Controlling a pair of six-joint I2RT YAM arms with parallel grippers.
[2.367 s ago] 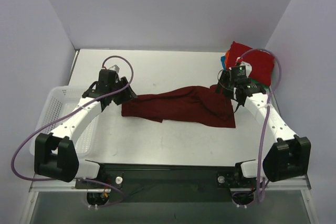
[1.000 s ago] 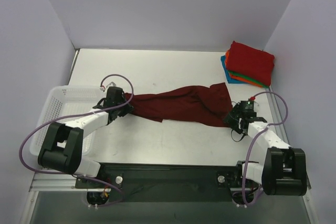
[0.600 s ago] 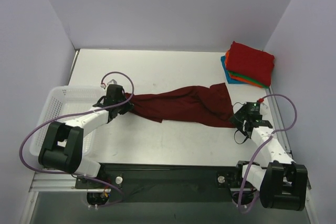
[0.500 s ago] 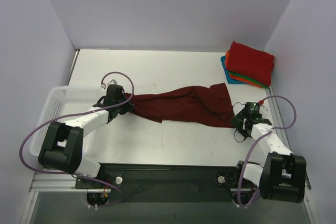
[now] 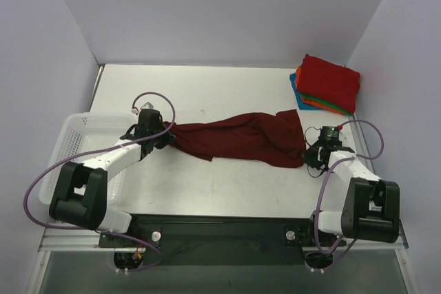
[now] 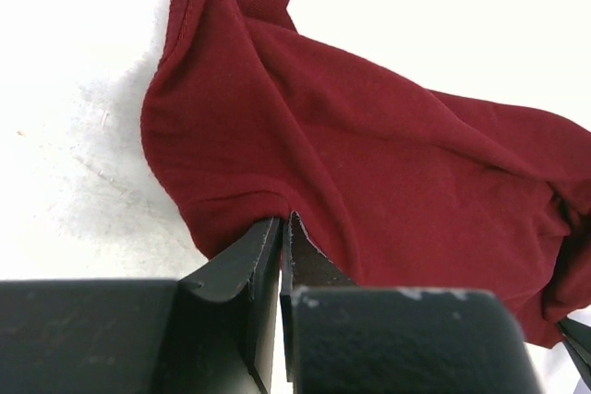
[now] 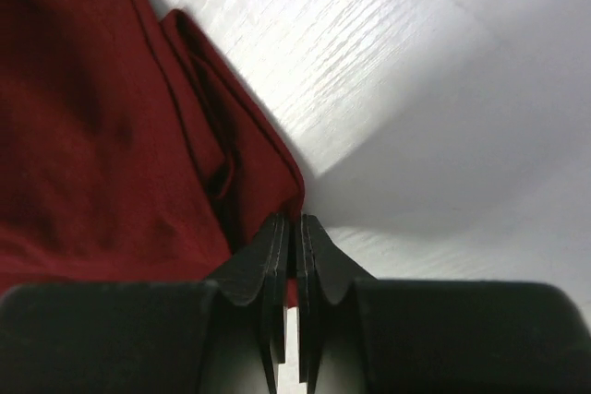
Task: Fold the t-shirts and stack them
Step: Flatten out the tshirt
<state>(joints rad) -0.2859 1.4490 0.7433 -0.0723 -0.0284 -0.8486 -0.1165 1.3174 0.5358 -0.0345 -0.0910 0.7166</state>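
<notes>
A dark maroon t-shirt (image 5: 238, 139) lies crumpled and stretched across the middle of the table. My left gripper (image 5: 162, 135) is at its left end. In the left wrist view the shirt (image 6: 369, 163) has a fold of its edge pinched where the gripper (image 6: 284, 220) is shut. My right gripper (image 5: 309, 155) is low at the shirt's right corner. In the right wrist view it (image 7: 297, 220) is shut on the hem of the shirt (image 7: 102, 136). A stack of folded t-shirts (image 5: 327, 84), bright red on top with orange, green and blue edges below, sits at the far right corner.
A white mesh basket (image 5: 76, 129) stands at the table's left edge beside the left arm. Walls close in the table at the back and on both sides. Purple cables loop above both arms.
The right gripper has shut on the shirt's right corner and moved down and toward the near edge. The left jaws have closed tighter on the left end. The shirt itself has barely moved.
</notes>
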